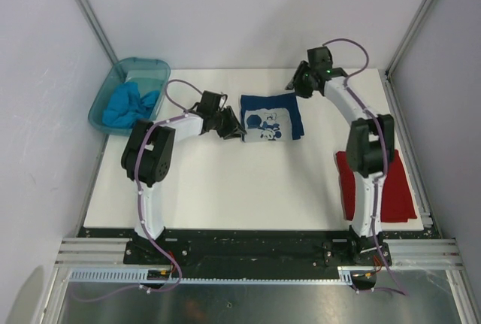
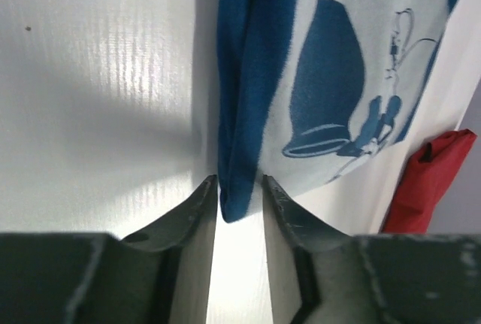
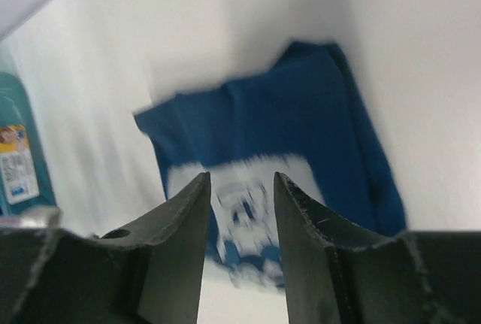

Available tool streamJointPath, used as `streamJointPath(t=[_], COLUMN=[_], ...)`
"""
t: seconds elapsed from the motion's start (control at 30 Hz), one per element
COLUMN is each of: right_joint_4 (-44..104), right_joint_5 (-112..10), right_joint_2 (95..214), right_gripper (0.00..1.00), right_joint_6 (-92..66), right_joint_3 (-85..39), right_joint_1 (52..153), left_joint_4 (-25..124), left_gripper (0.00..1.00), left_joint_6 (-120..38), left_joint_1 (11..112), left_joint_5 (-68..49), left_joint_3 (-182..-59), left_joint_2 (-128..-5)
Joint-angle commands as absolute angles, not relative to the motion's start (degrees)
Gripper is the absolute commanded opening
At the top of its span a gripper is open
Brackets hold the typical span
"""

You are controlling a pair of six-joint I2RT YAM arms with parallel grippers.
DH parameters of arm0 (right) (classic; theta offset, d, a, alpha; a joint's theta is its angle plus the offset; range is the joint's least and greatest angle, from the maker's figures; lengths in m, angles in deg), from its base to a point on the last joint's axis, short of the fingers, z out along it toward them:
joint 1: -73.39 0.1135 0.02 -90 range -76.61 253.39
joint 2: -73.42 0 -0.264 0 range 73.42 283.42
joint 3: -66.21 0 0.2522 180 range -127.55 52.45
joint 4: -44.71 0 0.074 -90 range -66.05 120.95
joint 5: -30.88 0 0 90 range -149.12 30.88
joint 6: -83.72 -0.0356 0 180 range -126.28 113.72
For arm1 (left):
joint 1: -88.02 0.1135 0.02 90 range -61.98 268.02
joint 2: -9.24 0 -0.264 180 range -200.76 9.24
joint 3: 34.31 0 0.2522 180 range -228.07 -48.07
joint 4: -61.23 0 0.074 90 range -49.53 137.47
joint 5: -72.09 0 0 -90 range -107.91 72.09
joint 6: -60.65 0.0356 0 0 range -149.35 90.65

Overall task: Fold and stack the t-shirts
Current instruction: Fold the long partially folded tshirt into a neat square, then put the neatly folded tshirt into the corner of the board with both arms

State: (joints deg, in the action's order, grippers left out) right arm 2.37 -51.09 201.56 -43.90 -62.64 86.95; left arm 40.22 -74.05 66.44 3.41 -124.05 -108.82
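A blue t-shirt (image 1: 272, 116) with a white print lies folded at the middle back of the table. My left gripper (image 1: 234, 130) is at its near left corner. In the left wrist view the jaws (image 2: 240, 189) are slightly open at the shirt's thick blue folded edge (image 2: 239, 113), low at the table. My right gripper (image 1: 298, 83) is above the shirt's far right corner, open and empty. In the right wrist view (image 3: 242, 189) the blue shirt (image 3: 301, 136) lies blurred below it. A red t-shirt (image 1: 392, 185) lies folded at the right edge.
A teal bin (image 1: 105, 95) at the back left holds a crumpled light-blue garment (image 1: 129, 104). The red shirt also shows in the left wrist view (image 2: 430, 180). The bin's edge shows in the right wrist view (image 3: 21, 160). Walls stand on both sides.
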Motion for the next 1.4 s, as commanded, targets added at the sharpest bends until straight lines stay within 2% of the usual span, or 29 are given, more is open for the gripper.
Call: streamJointPath(t=[0.0, 0.07, 0.23, 0.47, 0.9, 1.2, 1.27, 1.37], right_joint_4=[-7.0, -8.9, -15.0, -17.4, -10.3, -9.2, -8.9, -8.3], right_joint_5=[-63.6, -68.2, -77.2, -84.1, -84.9, -87.3, -87.8, -87.5], right_joint_2=[185.5, 178.8, 166.0, 160.1, 168.7, 173.0, 173.5, 173.9], right_gripper=[0.45, 0.47, 0.5, 0.48, 0.47, 0.47, 0.45, 0.37], right_joint_6=[-42.1, -43.1, -46.2, -48.4, -45.1, -43.5, -43.1, -42.2], right_joint_3=[-48.0, -40.0, -25.4, -15.2, -12.6, -12.6, -12.6, -12.6], right_joint_1=[87.0, 86.7, 86.1, 85.4, 84.4, 84.1, 84.0, 84.0], left_joint_4=[40.2, 40.1, 39.9, 40.0, 40.0, 38.8, 37.7, 36.4], left_gripper=[0.39, 0.43, 0.45, 0.47, 0.49, 0.54, 0.55, 0.55], left_joint_6=[-71.7, -71.5, -72.3, -72.6, -72.0, -70.0, -69.0, -68.1], left_joint_1=[67.5, 68.4, 70.0, 70.7, 72.1, 71.8, 71.3, 70.4], left_joint_5=[6.4, 6.9, 9.1, 9.9, 12.0, 15.3, 15.4, 14.8], left_joint_3=[-126.7, -127.3, -127.8, -127.4, -128.0, -127.8, -127.8, -127.7], left_joint_2=[-102.5, -101.9, -101.0, -101.1, -103.7, -106.2, -107.1, -108.3])
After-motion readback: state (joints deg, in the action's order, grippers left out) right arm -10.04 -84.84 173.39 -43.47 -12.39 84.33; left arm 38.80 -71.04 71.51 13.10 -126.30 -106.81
